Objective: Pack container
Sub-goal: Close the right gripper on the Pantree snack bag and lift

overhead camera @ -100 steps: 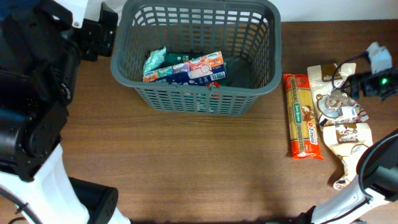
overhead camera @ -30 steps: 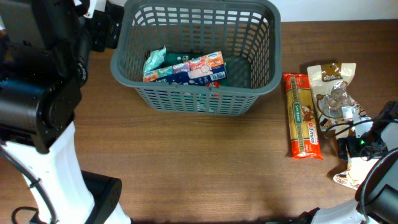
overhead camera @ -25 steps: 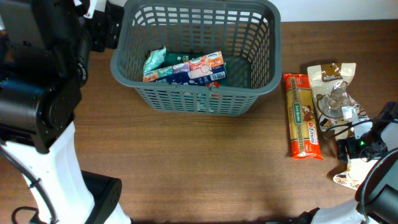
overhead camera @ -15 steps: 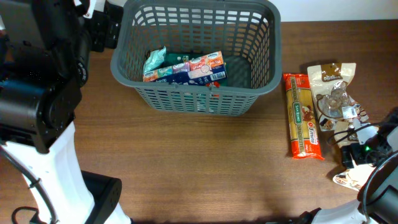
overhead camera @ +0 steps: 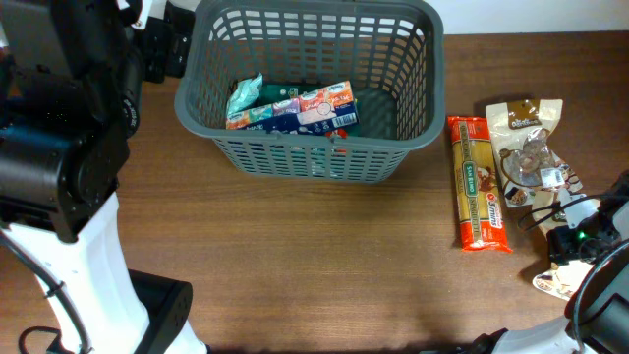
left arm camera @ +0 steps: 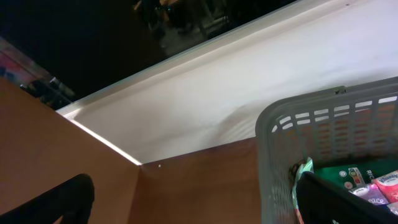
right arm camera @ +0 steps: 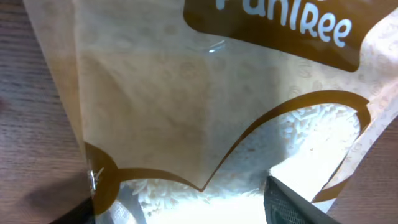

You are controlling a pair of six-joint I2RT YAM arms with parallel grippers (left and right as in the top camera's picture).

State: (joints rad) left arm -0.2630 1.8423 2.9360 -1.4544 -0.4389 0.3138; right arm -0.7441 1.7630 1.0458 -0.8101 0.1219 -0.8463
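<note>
The container (overhead camera: 310, 157), a dark grey lattice basket, stands at the back centre and holds several food packets (overhead camera: 295, 108). Its corner also shows in the left wrist view (left arm camera: 292, 143). My left gripper (overhead camera: 167, 49) is open and empty beside the basket's back left corner, its fingers (left arm camera: 199, 205) wide apart, high above the table and pointing toward the back wall. My right gripper (overhead camera: 573, 241) is low over a brown and white rice bag (overhead camera: 555, 283) at the right edge. In the right wrist view the open fingers (right arm camera: 180, 208) straddle the rice bag (right arm camera: 186, 93), which fills the frame.
A long orange pasta packet (overhead camera: 479, 187) lies right of the basket. A brown snack bag (overhead camera: 526, 138) lies beside it, further right. The left arm's bulky body (overhead camera: 59, 147) covers the table's left side. The brown table (overhead camera: 295, 256) shows in front of the basket.
My right gripper has moved from the back right down and forward onto the rice bag, creeping a little nearer in the last second. The left arm shifted early, then stayed still.
</note>
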